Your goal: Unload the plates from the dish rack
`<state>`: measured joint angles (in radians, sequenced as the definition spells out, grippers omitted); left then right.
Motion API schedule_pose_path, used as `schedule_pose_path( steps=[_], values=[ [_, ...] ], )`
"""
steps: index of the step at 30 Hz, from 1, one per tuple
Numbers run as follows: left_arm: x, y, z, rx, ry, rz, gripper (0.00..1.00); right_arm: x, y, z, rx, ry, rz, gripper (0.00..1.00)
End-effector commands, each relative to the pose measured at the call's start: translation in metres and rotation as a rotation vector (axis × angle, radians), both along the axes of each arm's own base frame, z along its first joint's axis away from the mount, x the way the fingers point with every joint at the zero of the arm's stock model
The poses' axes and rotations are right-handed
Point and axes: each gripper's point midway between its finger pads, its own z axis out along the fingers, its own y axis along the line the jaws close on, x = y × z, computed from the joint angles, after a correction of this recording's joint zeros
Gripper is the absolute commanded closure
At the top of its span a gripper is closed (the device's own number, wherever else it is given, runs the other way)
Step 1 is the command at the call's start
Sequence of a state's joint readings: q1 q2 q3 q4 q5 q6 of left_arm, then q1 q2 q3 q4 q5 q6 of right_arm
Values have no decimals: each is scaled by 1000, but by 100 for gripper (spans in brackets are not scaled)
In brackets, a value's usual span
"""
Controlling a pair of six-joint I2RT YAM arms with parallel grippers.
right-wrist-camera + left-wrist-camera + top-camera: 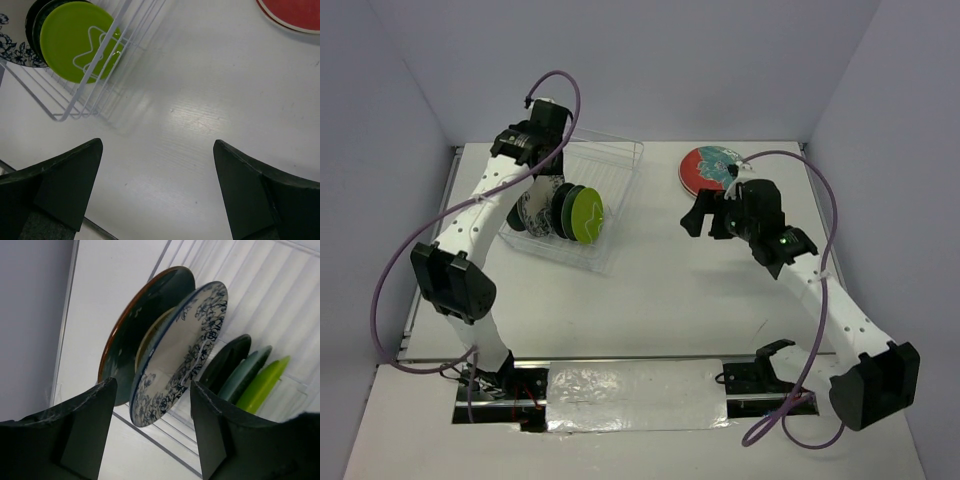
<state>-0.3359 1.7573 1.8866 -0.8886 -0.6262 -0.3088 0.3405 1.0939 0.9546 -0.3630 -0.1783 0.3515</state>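
Note:
The dish rack stands at the back left with several plates upright in it. The lime green plate is at the near end, dark plates are behind it, and the white-blue floral plate is further left. The red-teal plate lies flat on the table at the back right. My left gripper is open above the rack's left end. The floral plate shows between its fingers, apart from them, with a small tan plate and a dark teal glazed plate behind. My right gripper is open and empty over the bare table.
In the right wrist view the rack's corner, the lime green plate and the red plate's edge show beyond the gripper. Grey walls close in the table on three sides. Silver tape lies between the arm bases.

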Motion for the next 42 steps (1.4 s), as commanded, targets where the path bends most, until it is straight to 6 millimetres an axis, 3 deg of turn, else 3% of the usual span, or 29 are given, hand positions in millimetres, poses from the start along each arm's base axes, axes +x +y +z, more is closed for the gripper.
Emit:
schedule_pose_path(
  steps=[1, 6, 10, 16, 22, 26, 28, 42],
  values=[
    [9, 18, 10, 55, -7, 34, 28, -10, 8, 9, 28, -56, 38, 1],
    [20, 20, -19, 101, 67, 37, 29, -17, 11, 5, 32, -55, 57, 1],
    [23, 28, -41, 113, 116, 46, 37, -20, 16, 9, 38, -62, 69, 1],
    [19, 30, -50, 111, 148, 39, 63, -24, 20, 13, 35, -71, 73, 1],
    [7, 33, -59, 125, 203, 29, 75, -30, 21, 22, 47, -91, 73, 1],
    [2, 36, -51, 134, 196, 39, 88, -34, 20, 28, 58, -106, 64, 1],
    [2, 37, -41, 137, 176, 37, 100, -35, 20, 30, 61, -109, 65, 1],
    [-9, 43, 24, 167, 40, 57, 100, -45, 18, 46, 94, -142, 62, 1]
  ],
)
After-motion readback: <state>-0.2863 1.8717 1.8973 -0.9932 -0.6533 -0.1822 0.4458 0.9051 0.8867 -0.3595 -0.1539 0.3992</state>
